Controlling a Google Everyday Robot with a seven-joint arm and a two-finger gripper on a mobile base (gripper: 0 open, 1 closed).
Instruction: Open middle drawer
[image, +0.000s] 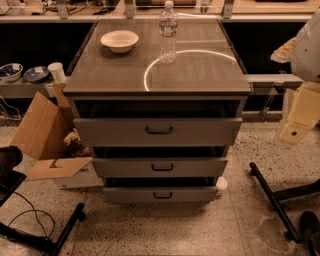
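A grey metal cabinet (157, 75) stands in the middle with three drawers. The middle drawer (120, 168) has a medium-height front with a small dark loop handle (162, 167), and a dark gap shows above its front. The taller top drawer (110, 132) is above it and the slimmest drawer (130, 195) is below. My gripper (296, 131), cream-coloured on a white arm, hangs at the right edge of the view. It is well to the right of the cabinet, higher than the cabinet top, touching nothing.
A white bowl (119, 40) and a water bottle (168, 32) stand on the cabinet top. An open cardboard box (42, 130) lies on the floor to the left. Black stand legs lie on the floor at right (272, 200) and left (65, 230).
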